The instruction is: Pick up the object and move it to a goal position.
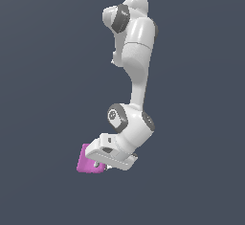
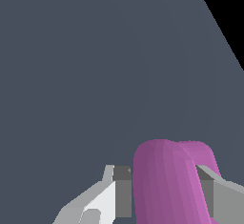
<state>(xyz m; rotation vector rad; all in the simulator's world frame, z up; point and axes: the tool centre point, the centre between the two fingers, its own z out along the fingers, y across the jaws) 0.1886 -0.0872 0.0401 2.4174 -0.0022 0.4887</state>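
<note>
The object (image 1: 87, 161) is a small magenta-pink blocky piece at the lower end of the white arm, on the exterior view's left of the hand. My gripper (image 1: 102, 163) reaches down onto it, and the hand covers part of the piece. In the wrist view the object (image 2: 167, 185) fills the gap between the two grey fingers (image 2: 122, 192), one pad against each side. The gripper (image 2: 164, 178) is shut on it. The piece's rounded upper face shows beyond the fingertips.
A plain dark grey-blue surface (image 1: 48, 99) fills both views with nothing else on it. A black area (image 2: 228, 8) cuts across one corner of the wrist view, past the edge of the grey surface.
</note>
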